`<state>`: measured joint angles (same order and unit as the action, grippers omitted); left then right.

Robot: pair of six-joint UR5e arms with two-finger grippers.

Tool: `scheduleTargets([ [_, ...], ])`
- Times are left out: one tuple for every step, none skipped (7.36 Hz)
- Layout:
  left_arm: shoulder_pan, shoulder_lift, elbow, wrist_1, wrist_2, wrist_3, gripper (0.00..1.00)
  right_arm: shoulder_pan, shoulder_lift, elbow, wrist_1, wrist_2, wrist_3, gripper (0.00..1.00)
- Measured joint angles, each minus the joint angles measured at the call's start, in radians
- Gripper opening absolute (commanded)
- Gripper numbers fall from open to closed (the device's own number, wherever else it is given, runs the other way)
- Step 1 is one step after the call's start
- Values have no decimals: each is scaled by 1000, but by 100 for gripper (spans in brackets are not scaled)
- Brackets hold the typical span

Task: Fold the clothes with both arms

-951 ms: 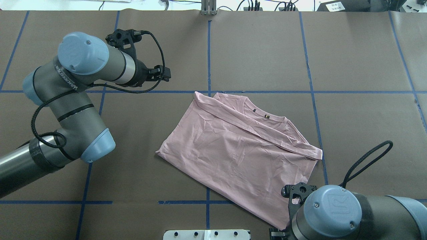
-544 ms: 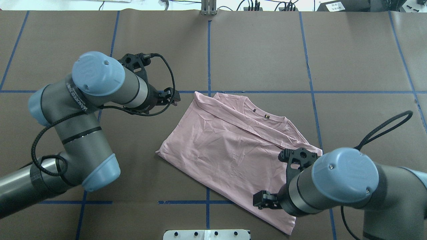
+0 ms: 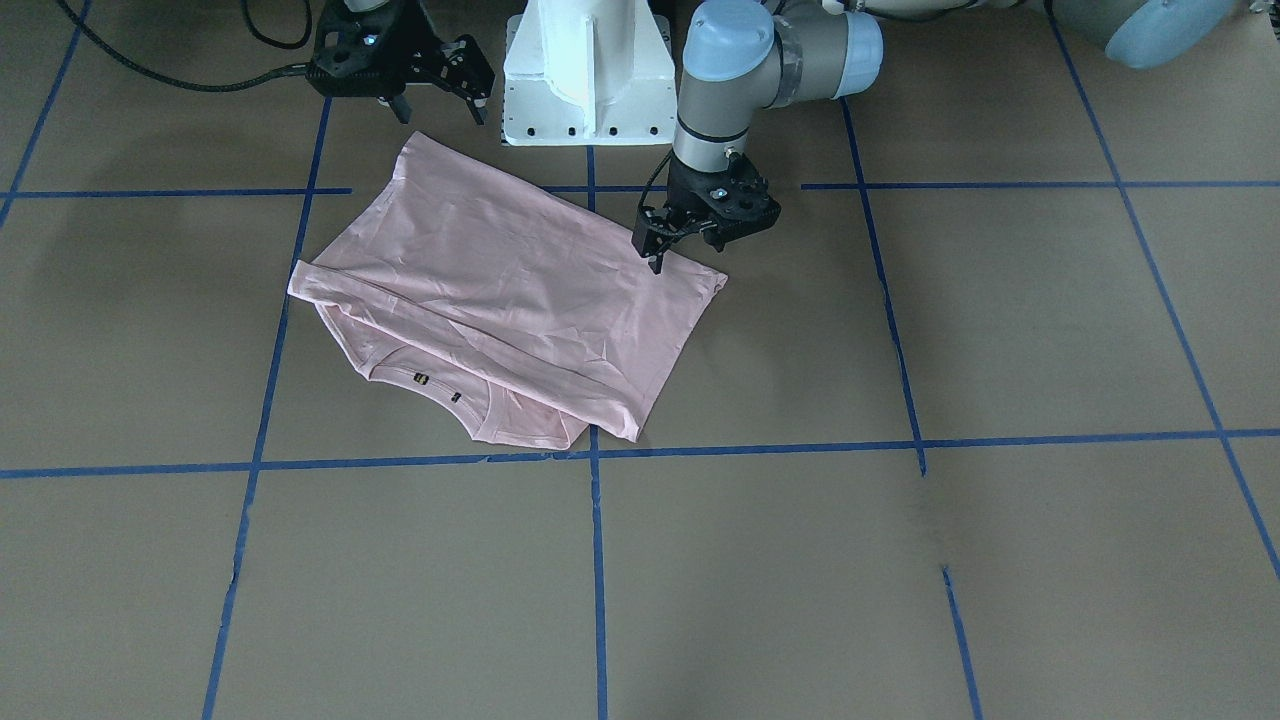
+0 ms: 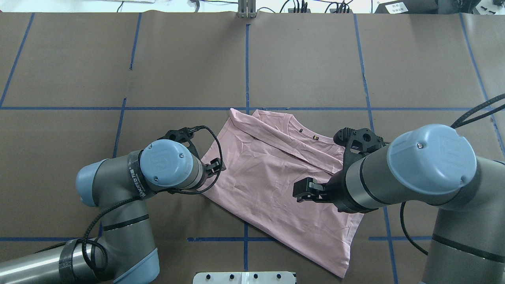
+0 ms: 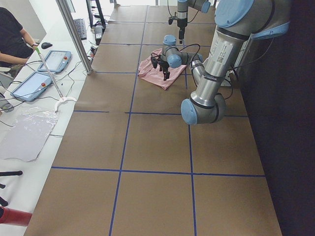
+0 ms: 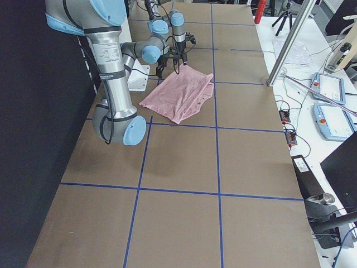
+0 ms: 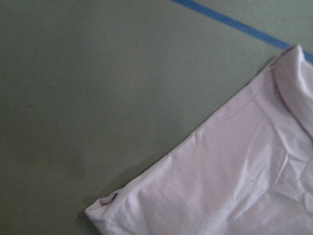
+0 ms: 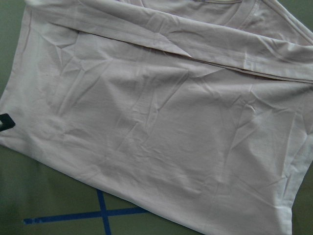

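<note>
Exterior front-facing showed the left gripper (image 3: 688,250) over the pink T-shirt's (image 3: 500,290) hem corner, seemingly spread. The right gripper (image 3: 440,105) was spread too. Both needed simultaneous, full-layer pinches.

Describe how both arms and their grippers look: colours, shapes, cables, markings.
The left arm and right arm are silver-grey tubes with rounded light blue joint caps. The left carries a black band with white lettering. The left gripper and right gripper are black, with two fingers each; black braided cables loop alongside.
</note>
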<state>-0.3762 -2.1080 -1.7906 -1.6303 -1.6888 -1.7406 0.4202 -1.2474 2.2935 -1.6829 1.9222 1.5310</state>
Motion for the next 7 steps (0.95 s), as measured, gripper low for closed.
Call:
scheduleTargets([
  [4,9,13,1,15,-8,96,5,5,0,6,0,0,100],
  [5,19,18,1,24,-10,93,7,9,0,10,0,1,100],
  [5,26,19,1,30,-11,89,8,11,-1,11,0,1,100],
  [5,29,20,1,34,-11,82,9,12,-1,12,-1,0,100],
  [5,30,20,1,36,-11,69,10,12,-2,12,-1,0,100],
  [5,31,20,1,36,-10,58,11,12,-3,12,-1,1,100],
  [5,31,20,1,37,-9,45,12,12,-3,12,-1,1,100],
])
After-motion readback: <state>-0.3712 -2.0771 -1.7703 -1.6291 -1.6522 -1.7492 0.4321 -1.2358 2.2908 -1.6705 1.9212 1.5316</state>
